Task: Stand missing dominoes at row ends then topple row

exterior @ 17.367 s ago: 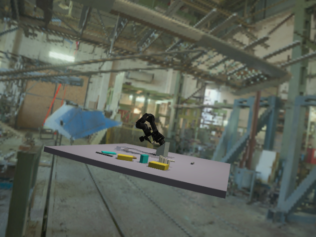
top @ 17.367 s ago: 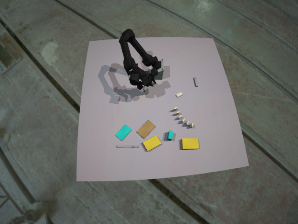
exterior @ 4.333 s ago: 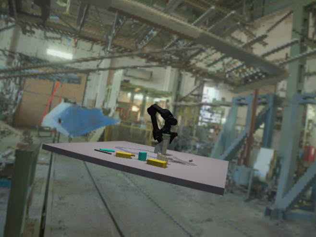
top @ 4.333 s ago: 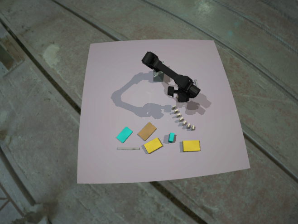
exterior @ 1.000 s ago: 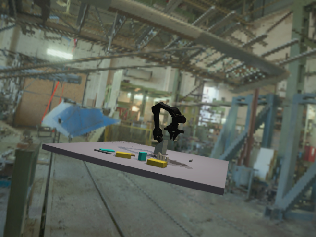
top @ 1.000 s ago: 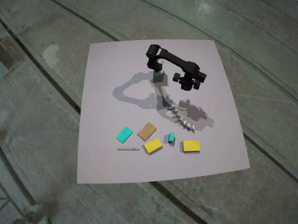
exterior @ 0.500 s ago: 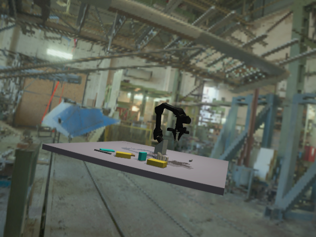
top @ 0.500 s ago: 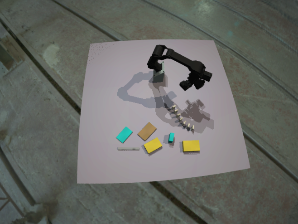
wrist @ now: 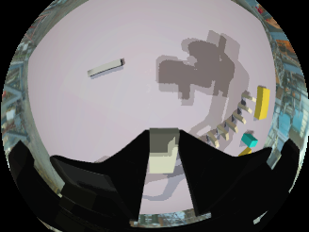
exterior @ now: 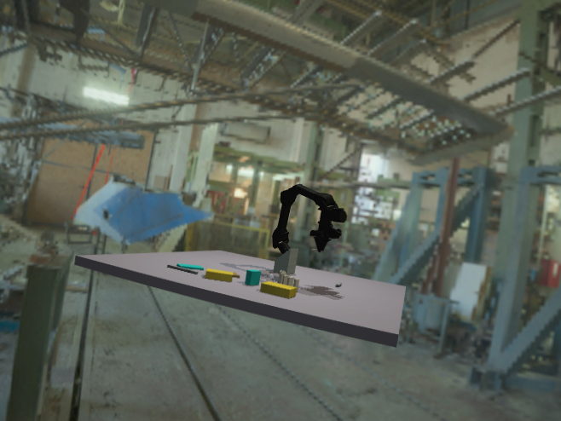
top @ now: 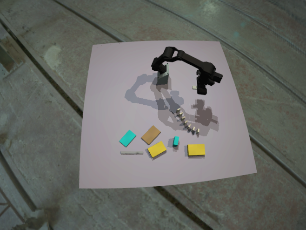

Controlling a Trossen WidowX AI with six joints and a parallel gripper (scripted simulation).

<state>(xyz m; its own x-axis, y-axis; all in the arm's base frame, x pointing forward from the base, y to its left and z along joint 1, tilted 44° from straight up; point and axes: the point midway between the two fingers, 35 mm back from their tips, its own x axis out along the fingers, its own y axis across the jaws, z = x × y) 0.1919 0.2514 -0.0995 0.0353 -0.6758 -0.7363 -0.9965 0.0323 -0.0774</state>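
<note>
The job looked partly done, with at least one placement and the final push remaining. A curved row of dominoes [top: 183,118] [exterior: 281,276] [wrist: 233,126] stood upright on the table [top: 106,168] [exterior: 353,312] [wrist: 61,94], seven of them countable from above, spaced fairly evenly and none toppled. Whether any of those had been added by the arm could not be told from how they stood

The tool [top: 198,87] [exterior: 320,249] [wrist: 164,134] was clamped on a cream domino [top: 194,87] [wrist: 162,161], held up off the table and well apart from the row, on the arm's side of it. No other loose domino could be made out, so this was perhaps the last one missing, though the arm could have hidden another. Which end it was meant for could not be told either

The held piece had yet to be stood at an end of the row, matched to the spacing and let go. After that, only the gentle push on the end domino would remain. The yellow block [top: 196,150] [exterior: 278,290] [wrist: 262,103] and the teal block [top: 175,141] [exterior: 252,277] [wrist: 250,140] lay apart from the row
</note>
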